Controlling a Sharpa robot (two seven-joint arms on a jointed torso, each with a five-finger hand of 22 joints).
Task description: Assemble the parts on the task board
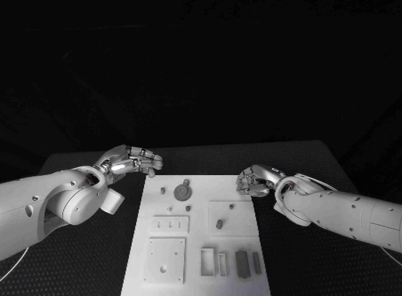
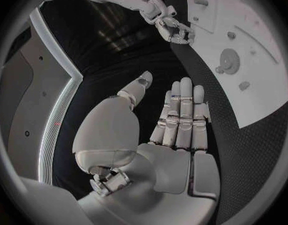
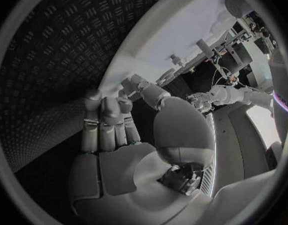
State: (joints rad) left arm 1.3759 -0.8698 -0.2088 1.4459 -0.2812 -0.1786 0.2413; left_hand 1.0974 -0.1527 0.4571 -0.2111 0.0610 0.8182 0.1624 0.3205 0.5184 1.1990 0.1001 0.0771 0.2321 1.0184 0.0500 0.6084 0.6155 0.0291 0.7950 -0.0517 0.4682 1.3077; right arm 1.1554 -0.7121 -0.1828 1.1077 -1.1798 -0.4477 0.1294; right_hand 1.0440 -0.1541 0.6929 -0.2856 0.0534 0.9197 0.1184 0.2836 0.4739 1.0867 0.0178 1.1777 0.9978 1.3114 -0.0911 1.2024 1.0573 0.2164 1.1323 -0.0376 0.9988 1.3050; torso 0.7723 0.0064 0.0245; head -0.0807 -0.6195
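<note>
bare counter (image 1: 86, 246) lies open on both sides of the task board (image 1: 197, 246). the left hand (image 1: 130, 161) and right hand (image 1: 257, 180) flank its far corners; low parts (image 1: 242, 262) crowd the near edge.

White rounded arm shells; silver segmented fingers (image 2: 181, 115); thin cables.

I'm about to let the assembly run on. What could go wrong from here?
The right hand rests at the task board edge with fingers curled; reaching in, it might clip that edge and shift the board. The round gear-like part and small parts lie loose and may slide if nudged.
</note>
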